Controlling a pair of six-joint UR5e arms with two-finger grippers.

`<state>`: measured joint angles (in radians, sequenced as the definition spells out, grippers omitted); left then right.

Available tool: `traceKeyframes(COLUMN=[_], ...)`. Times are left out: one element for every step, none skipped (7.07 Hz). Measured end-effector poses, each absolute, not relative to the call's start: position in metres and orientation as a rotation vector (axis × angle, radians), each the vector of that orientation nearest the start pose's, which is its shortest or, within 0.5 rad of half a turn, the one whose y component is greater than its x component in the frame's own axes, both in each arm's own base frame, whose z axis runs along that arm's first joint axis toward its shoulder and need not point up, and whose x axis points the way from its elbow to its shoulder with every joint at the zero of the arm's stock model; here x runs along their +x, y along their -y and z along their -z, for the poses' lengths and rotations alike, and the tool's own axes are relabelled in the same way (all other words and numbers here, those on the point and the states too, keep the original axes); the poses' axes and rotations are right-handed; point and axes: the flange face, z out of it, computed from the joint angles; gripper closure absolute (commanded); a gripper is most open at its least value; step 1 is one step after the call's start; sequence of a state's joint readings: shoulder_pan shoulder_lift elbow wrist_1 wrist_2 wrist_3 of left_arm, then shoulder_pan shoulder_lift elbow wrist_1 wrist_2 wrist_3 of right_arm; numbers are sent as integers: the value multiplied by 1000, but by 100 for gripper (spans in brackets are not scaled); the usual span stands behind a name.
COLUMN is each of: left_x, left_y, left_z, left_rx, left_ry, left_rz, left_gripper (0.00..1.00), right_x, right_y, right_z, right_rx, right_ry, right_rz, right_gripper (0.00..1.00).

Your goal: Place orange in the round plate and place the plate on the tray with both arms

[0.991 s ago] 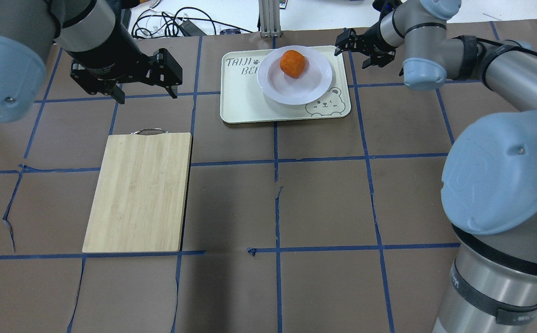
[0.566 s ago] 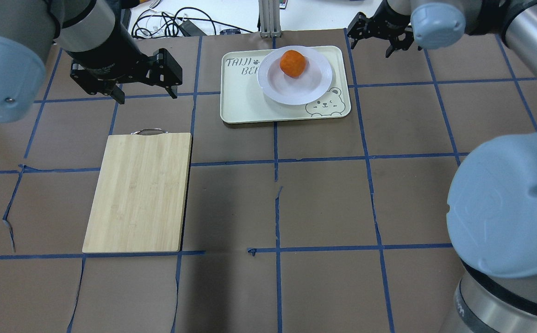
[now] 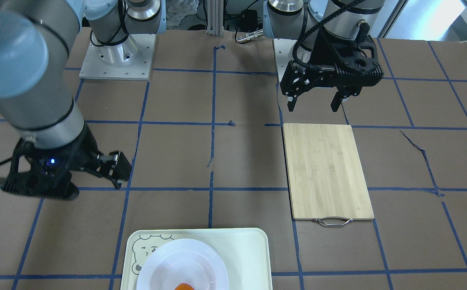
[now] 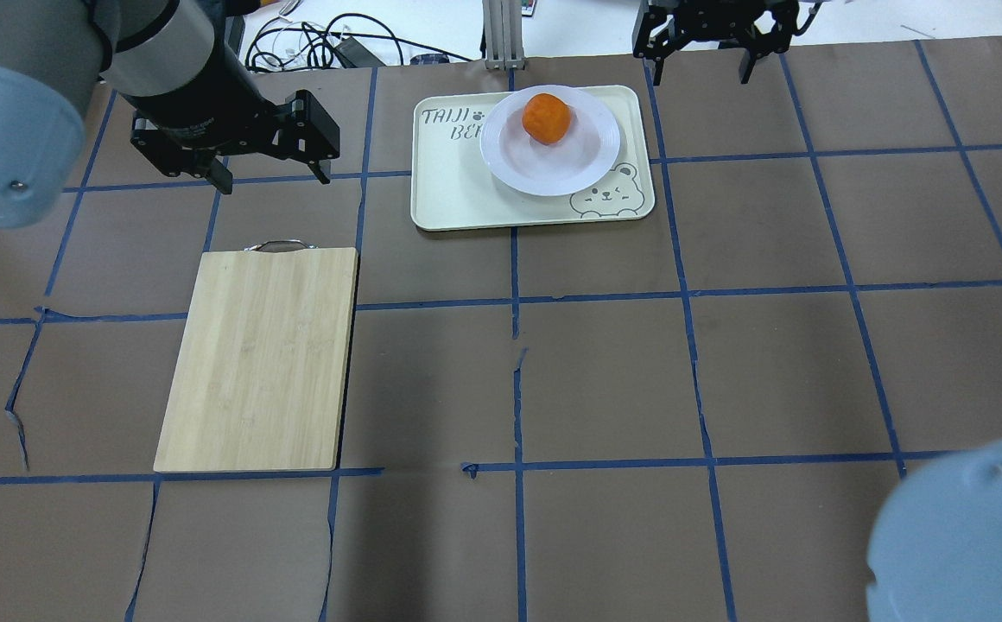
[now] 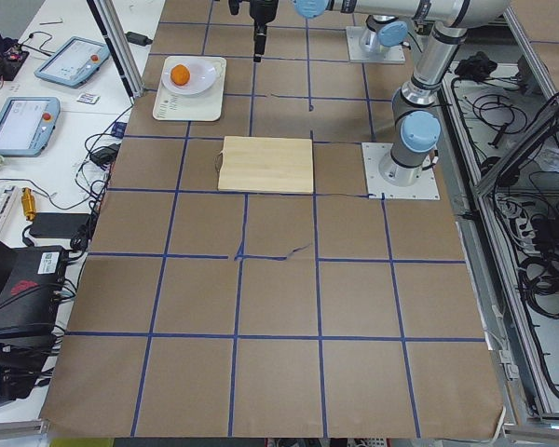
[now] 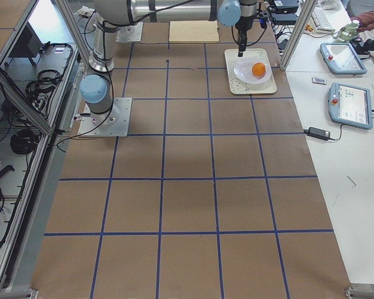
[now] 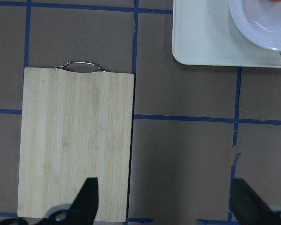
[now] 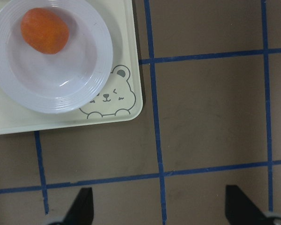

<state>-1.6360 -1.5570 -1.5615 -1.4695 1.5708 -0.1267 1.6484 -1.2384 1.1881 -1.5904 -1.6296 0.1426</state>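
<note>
The orange lies in the round plate, off centre toward the far rim. The plate rests on the right half of the tray, next to the bear drawing. My right gripper hangs open and empty above the table's far edge, right of the tray. Its wrist view looks down on the orange, the plate and the tray, with both fingertips wide apart. My left gripper is open and empty, left of the tray and beyond the cutting board.
A bamboo cutting board with a metal handle lies front left of the tray. Cables and an aluminium post sit past the table's far edge. Blue tape lines cross the brown table cover.
My right arm has drawn back from the tray's right side toward the far edge, and its elbow has swung into the lower right corner of the overhead view. Left arm, plate and orange have not moved.
</note>
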Motion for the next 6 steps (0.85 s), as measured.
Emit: traceKeyframes(left_x=[-165, -165, -165, -165, -165, -165], left_y=[488, 487, 487, 487, 487, 487], left_z=[-510, -510, -510, -511, -511, -511], left_rx=[-97, -98, -98, -97, -96, -96], left_ry=[-3146, -3146, -3146, -3146, -3146, -3146], left_rz=[195, 196, 196, 195, 195, 195], left_gripper=[0, 0, 0, 0, 0, 0], right_x=[181, 180, 176, 171, 166, 164], right_y=[584, 544, 516, 508, 511, 514], right_z=[-522, -538, -540, -538, -536, -533], right_rx=[73, 35, 11, 5, 15, 25], right_ry=[-3186, -3186, -3185, -3178, -3167, -3147], right_rz=[148, 163, 185, 248, 305, 317], right_gripper=[0, 0, 0, 0, 0, 0])
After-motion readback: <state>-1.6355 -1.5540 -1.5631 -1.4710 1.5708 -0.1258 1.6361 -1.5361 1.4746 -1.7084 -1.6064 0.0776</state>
